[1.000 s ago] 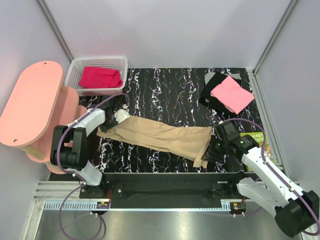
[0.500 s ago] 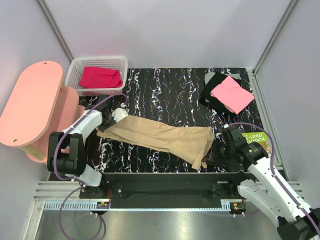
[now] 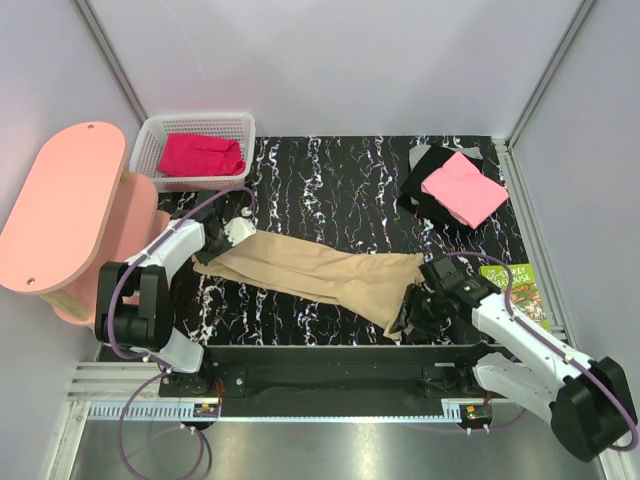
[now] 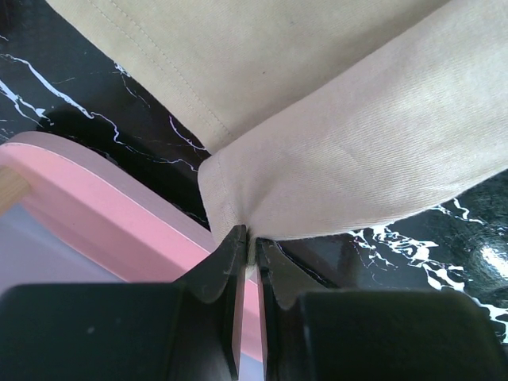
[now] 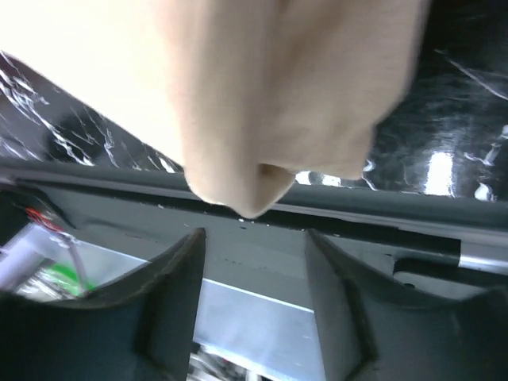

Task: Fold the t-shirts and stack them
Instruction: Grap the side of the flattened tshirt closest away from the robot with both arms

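The tan-beige t-shirt [image 3: 320, 270] lies stretched across the black marbled table [image 3: 340, 190]. My left gripper [image 3: 236, 228] is shut on its left end; the left wrist view shows the cloth [image 4: 341, 151] pinched between the fingers [image 4: 230, 262]. My right gripper [image 3: 412, 312] is open beside the shirt's hanging right corner [image 5: 254, 119], not holding it. A pink t-shirt [image 3: 463, 188] lies folded on a black t-shirt [image 3: 425, 175] at the back right. The magenta-red t-shirt [image 3: 200, 155] is in the white basket [image 3: 150, 140].
A pink oval stool [image 3: 60, 205] stands left of the table. A green paperback book [image 3: 515, 285] lies at the right edge. The table's front rail [image 5: 381, 222] runs just under the right gripper.
My right gripper has moved left and toward the front edge, closing in on the shirt's hanging right corner. The left gripper hardly moved, still holding the left end.
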{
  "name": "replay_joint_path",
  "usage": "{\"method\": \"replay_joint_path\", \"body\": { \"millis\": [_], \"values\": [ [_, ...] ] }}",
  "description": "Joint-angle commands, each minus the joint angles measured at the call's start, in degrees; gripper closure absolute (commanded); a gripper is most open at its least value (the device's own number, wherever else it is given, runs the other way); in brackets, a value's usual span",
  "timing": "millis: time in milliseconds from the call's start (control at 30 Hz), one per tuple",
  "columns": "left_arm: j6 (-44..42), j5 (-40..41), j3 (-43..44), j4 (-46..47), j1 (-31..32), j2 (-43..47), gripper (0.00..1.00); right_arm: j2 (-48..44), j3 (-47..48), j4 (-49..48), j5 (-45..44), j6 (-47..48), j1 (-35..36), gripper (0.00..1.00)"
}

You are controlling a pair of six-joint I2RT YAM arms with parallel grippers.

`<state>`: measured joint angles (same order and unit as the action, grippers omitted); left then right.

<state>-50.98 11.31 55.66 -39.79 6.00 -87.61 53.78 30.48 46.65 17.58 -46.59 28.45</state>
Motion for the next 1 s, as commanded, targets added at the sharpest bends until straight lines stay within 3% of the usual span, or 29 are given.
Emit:
{"method": "replay_joint_path", "body": {
  "millis": [0, 67, 200, 267, 400, 733, 767, 967],
  "values": [
    [0.80, -0.94, 1.47, 0.15, -0.29, -0.80, 0.86, 3.78, 4.23, -5.25, -2.54, -2.01, 6.08, 0.38],
    [0.80, -0.94, 1.38, 0.15, -0.29, -0.89, 0.86, 7.20, 6.16, -5.70, -4.65, -2.45, 9.15, 0.39],
    [0.97, -1.38, 1.38, 0.15, -0.29, -0.72, 0.86, 14.32, 11.43, -2.89, -13.59, -1.67, 13.47, 0.70],
    [0.71, -1.47, 1.38, 0.15, -0.29, -0.54, 0.86, 18.19, 13.98, -1.57, -15.38, -1.58, 14.61, 0.71],
    [0.36, -1.47, 1.47, 0.06, -0.29, -0.37, 0.86, 23.46, 16.54, 0.27, -19.76, -2.10, 17.78, 0.68],
    [0.27, -2.35, 1.12, -0.02, -0.29, -0.01, 0.86, 25.67, 19.18, 8.36, -29.70, -8.07, 23.66, 0.63],
    [0.27, -2.43, 1.03, -0.02, -0.29, -0.01, 0.86, 25.94, 19.44, 8.80, -30.84, -8.69, 24.19, 0.52],
    [0.44, -2.78, 0.85, -0.02, -0.29, 0.25, 0.86, 31.20, 24.27, 13.72, -37.52, -13.96, 32.26, 0.26]
  ]
}}
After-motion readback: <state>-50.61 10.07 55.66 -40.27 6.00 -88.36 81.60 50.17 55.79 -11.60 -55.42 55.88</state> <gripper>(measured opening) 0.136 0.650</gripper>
